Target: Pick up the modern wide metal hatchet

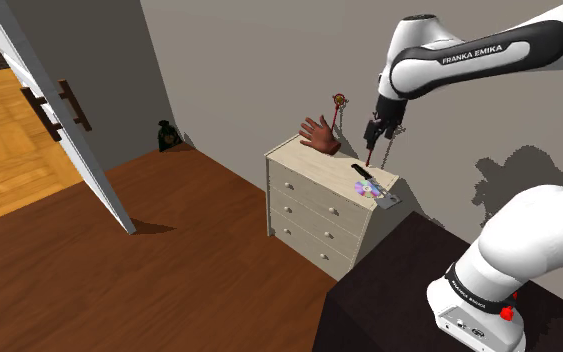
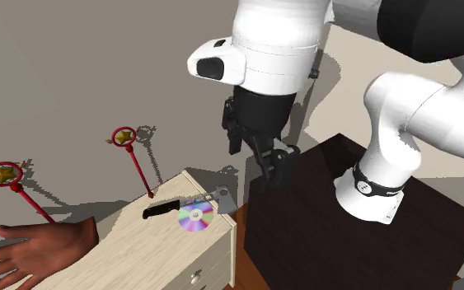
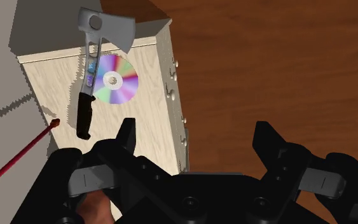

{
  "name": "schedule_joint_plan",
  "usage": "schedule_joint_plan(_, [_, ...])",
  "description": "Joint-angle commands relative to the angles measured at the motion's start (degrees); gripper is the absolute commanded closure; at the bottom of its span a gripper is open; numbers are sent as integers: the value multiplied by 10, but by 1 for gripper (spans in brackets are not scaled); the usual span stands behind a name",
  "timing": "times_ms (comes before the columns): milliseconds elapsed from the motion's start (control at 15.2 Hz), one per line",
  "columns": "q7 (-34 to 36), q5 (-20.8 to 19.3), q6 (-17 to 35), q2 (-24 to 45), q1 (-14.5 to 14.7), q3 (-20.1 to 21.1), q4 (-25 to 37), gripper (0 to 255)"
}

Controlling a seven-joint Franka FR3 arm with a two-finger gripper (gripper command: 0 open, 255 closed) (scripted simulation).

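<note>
my jaws: open, empty, above the dresser (image 1: 314,158) | hatchet (image 1: 374,187): flat on its top, right of centre in the shoulder view, just below me | axis: black grip upper left, head lower right at the corner | next: probably descend, straddle the handle

Claw (image 3: 195,130), fingers spread w/ nothing between them, hangs above a pale wood dresser (image 3: 147,108). Grey-headed hatchet (image 3: 87,102) w/ black grip lies flat on the dresser top, a rainbow disc (image 3: 112,79) touching its handle. Red rod (image 3: 18,160) tip rests nr grip end. Brown plank floor (image 3: 273,57) lies beyond.
</note>
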Motion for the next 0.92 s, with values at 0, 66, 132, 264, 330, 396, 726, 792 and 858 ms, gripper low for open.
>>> schedule_joint_plan(0, [-2,-4,41,32,-9,-12,-7,0])
schedule_joint_plan(66, [-4,-5,59,49,-13,-18,-9,0])
schedule_joint_plan(132, [-5,-6,77,66,-16,-24,-9,0])
schedule_joint_plan(264, [-9,-7,113,102,-24,-37,-9,0])
schedule_joint_plan(330, [-11,-7,131,121,-27,-43,-7,0])
schedule_joint_plan(396, [-14,-5,148,141,-30,-49,-5,0])
schedule_joint_plan(726, [-35,13,230,243,-44,-77,15,0])
schedule_joint_plan(792, [-41,20,244,265,-47,-82,22,0])
schedule_joint_plan(858, [-47,29,259,286,-49,-86,29,0])
